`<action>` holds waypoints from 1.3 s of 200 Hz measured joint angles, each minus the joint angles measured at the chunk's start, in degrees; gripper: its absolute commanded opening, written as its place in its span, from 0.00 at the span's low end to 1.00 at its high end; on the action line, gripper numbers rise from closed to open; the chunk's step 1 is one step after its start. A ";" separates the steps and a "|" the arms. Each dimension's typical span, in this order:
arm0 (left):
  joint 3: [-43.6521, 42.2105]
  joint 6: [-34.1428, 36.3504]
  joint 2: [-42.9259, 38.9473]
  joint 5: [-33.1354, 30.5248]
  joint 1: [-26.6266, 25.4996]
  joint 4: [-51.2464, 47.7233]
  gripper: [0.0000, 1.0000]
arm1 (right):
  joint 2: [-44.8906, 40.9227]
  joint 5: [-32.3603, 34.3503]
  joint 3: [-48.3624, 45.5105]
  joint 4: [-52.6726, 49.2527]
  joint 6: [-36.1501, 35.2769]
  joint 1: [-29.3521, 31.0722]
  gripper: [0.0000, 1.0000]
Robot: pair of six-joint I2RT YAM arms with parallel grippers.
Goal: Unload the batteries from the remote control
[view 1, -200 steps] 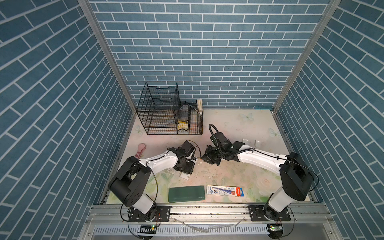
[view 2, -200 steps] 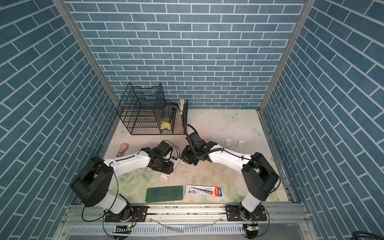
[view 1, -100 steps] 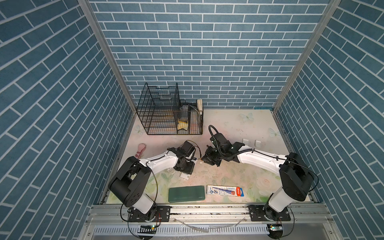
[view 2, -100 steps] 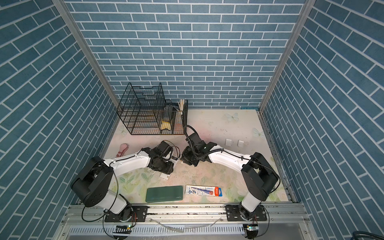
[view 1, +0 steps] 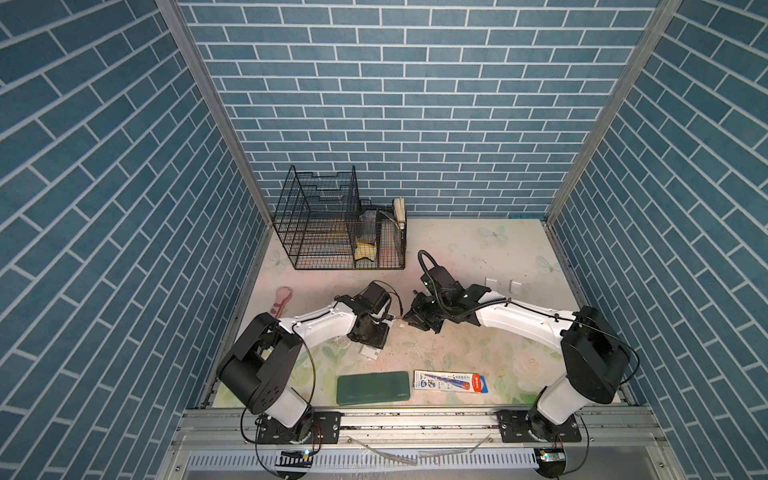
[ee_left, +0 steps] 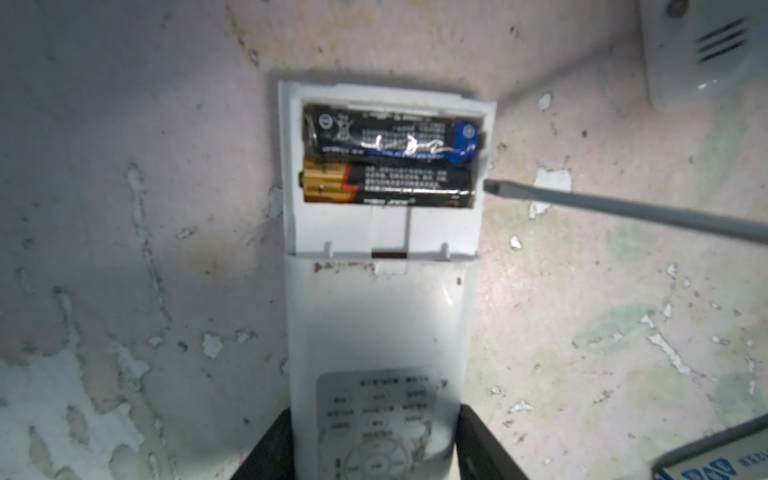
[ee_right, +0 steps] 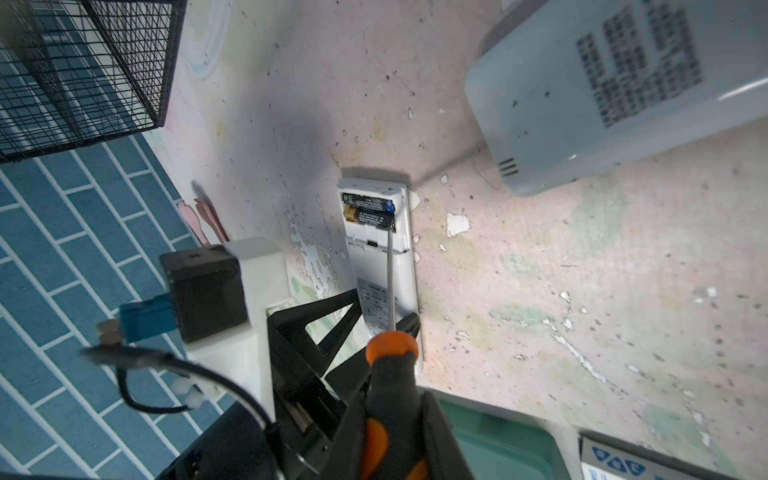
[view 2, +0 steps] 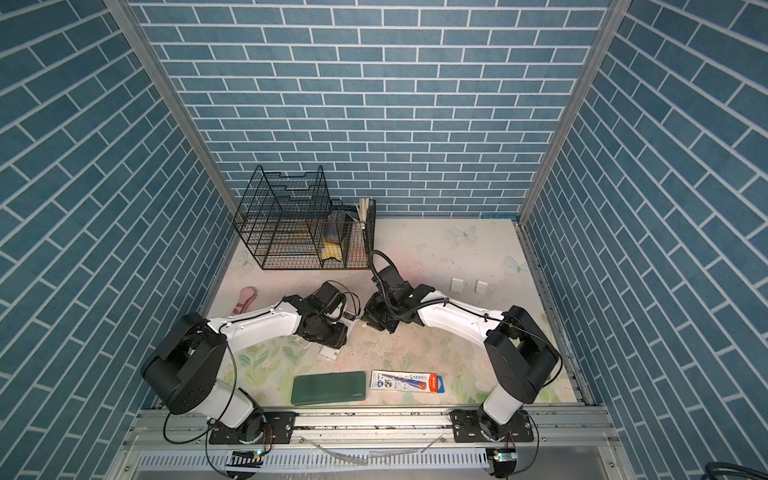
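Two batteries lie side by side in the open compartment of the white remote control, which rests on the tabletop. One is black with a gold end. The other is black with a plus mark on its blue end and a crossed-out bin symbol at the opposite end. Their small print is too blurred to read. The left hand clamps the remote's near half. The right hand grips the orange-and-black screwdriver, whose flat tip sits at the compartment's side wall beside the gold-ended battery's black end.
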 measured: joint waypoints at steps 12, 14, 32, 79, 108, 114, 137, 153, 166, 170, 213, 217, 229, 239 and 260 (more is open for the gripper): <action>0.00 0.00 0.02 -0.02 0.00 0.00 0.59 | 0.00 0.00 -0.37 0.04 0.42 0.02 0.00; 0.00 0.00 0.02 0.00 0.00 0.00 0.59 | 0.00 0.00 -0.44 0.04 0.48 0.02 0.00; -0.02 0.00 0.02 -0.02 0.00 0.00 0.59 | 0.00 0.00 -0.44 0.22 0.96 0.04 0.00; 0.00 0.00 0.07 -0.04 -0.02 0.02 0.59 | 0.02 0.00 -0.44 0.17 0.96 0.04 0.00; 0.00 0.00 0.09 -0.04 -0.02 0.02 0.59 | 0.02 0.24 -0.37 -0.92 0.92 0.04 0.00; 0.00 0.00 0.09 -0.04 -0.04 0.04 0.59 | 0.02 0.37 -0.35 -1.14 0.94 0.04 0.00; 0.00 0.00 0.11 -0.09 -0.07 0.04 0.59 | 0.02 0.66 -0.35 -1.64 0.92 0.04 0.00; 0.00 0.00 0.11 -0.11 -0.07 0.04 0.59 | 0.02 1.03 -0.35 -1.92 0.87 0.04 0.00; 0.00 0.00 0.11 -0.11 -0.09 0.04 0.59 | 0.02 1.31 -0.24 -2.36 0.72 0.04 0.00; 0.00 0.00 0.11 -0.11 -0.09 0.04 0.59 | 0.02 1.38 -0.20 -2.43 0.70 0.04 0.00; 0.00 0.00 0.11 -0.15 -0.11 0.04 0.59 | 0.02 1.57 0.22 -2.43 -0.28 0.04 0.00; 0.00 0.00 0.13 -0.15 -0.11 0.07 0.59 | 0.02 1.60 0.22 -2.43 -0.35 0.04 0.00; 0.00 0.02 0.13 -0.15 -0.11 0.07 0.59 | 0.02 1.57 0.22 -2.40 -0.42 0.04 0.00; 0.00 0.00 0.13 -0.15 -0.11 0.04 0.59 | 0.02 1.57 0.22 -2.38 -0.61 0.04 0.00; 0.00 0.04 0.17 -0.15 -0.11 0.07 0.58 | 0.02 1.57 0.22 -2.03 -0.81 0.04 0.00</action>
